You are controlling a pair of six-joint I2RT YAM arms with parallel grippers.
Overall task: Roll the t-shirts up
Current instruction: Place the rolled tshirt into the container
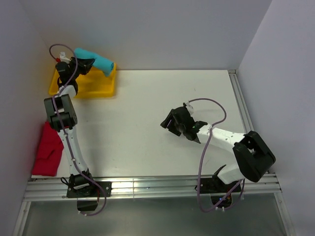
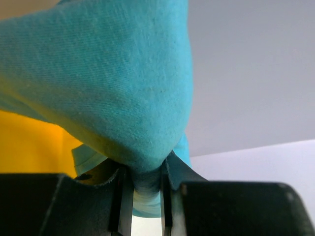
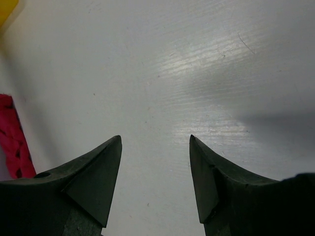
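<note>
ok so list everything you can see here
table: 1, white, under everything
yellow tray: 1, yellow, far-left corner of the table
teal t-shirt: 1, teal, rolled, gripped at the yellow tray
red t-shirt: 1, red, lying at the table's left edge
left tool: 1, black, shut on the teal t-shirt
right tool: 1, black, open over mid-table, holding nothing

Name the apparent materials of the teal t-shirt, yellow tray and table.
The teal t-shirt: soft matte knit fabric, fine ribbing visible. The yellow tray: probably plastic, smooth, evenly coloured, raised rim. The table: hard white sheet, perhaps laminate; semi-gloss glare, faint scratches.
</note>
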